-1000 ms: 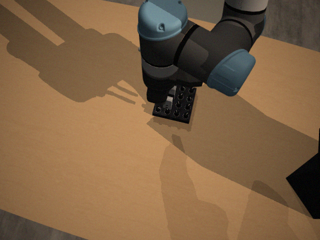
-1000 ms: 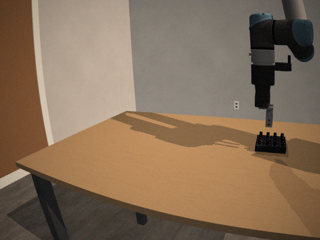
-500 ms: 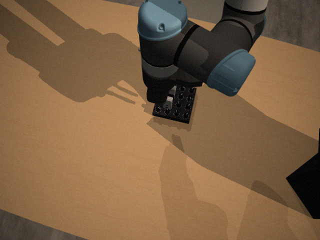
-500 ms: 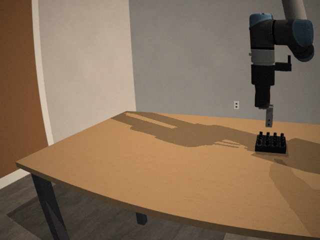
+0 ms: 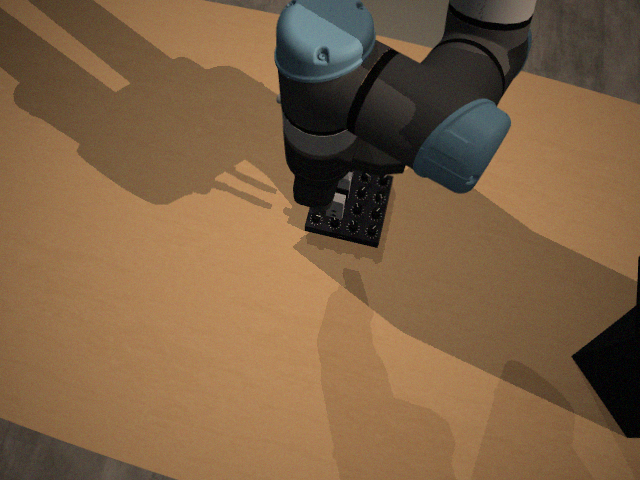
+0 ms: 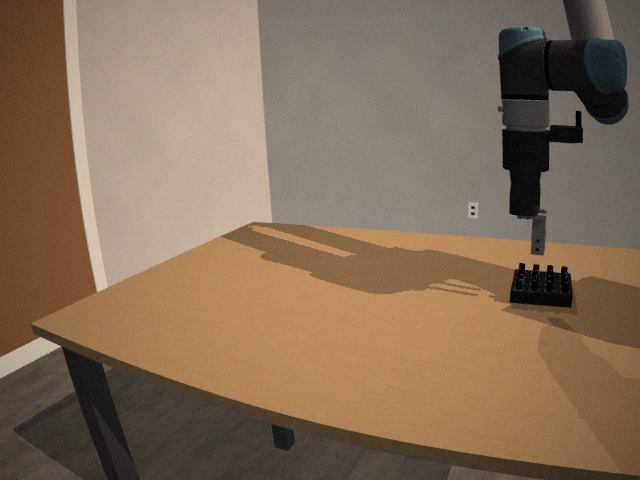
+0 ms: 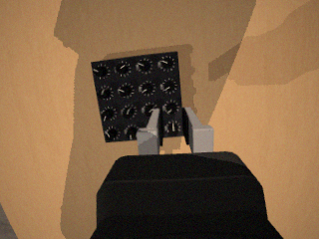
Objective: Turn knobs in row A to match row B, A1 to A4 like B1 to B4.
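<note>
The black knob box (image 5: 368, 219) (image 6: 541, 291) (image 7: 134, 90) stands on its feet on the wooden table (image 5: 155, 310) (image 6: 258, 335), with a four-by-four grid of small black knobs ringed by white marks. My gripper (image 5: 338, 202) (image 6: 538, 251) (image 7: 172, 119) hangs a short way above the box, over a knob in the row at one edge of the box. Its two grey fingers stand partly apart with nothing between them. In the wrist view a knob (image 7: 173, 127) shows through the gap below the fingers. No knob names can be seen, but the line directions can be made out in the wrist view.
The arm's wrist and elbow (image 5: 392, 103) cover part of the box in the top view. A dark flat object (image 5: 615, 372) lies at the table's right edge. A wall outlet (image 6: 472, 209) is on the grey wall behind.
</note>
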Controlling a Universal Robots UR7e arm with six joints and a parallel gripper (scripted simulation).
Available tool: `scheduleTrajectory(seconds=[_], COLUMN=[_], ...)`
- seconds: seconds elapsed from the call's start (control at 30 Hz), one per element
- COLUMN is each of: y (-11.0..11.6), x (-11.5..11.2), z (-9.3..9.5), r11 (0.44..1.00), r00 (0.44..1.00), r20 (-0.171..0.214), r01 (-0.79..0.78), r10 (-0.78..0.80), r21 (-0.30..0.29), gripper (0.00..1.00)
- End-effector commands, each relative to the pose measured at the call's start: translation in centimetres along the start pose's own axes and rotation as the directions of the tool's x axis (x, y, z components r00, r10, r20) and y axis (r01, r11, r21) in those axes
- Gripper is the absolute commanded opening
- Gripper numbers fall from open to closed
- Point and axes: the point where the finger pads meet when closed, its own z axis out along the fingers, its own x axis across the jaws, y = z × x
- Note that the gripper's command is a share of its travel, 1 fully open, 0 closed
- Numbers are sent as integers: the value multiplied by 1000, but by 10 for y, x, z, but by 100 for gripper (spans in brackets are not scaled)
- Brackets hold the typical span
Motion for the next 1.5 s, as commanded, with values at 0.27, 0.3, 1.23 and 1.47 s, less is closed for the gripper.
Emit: scheduleTrajectory(seconds=[0.27, 0.3, 1.23, 1.47], y=[0, 0, 1, 1], x=[0, 0, 0, 0], z=[7, 7, 38, 41], r11=[1000, 1000, 1000, 1000], r00=[1000, 1000, 1000, 1000], r20=[0, 0, 0, 0], r01=[0, 0, 0, 0], r10=[0, 0, 0, 0], r21=[-1, -1, -1, -1], gripper=[46, 46, 46, 46])
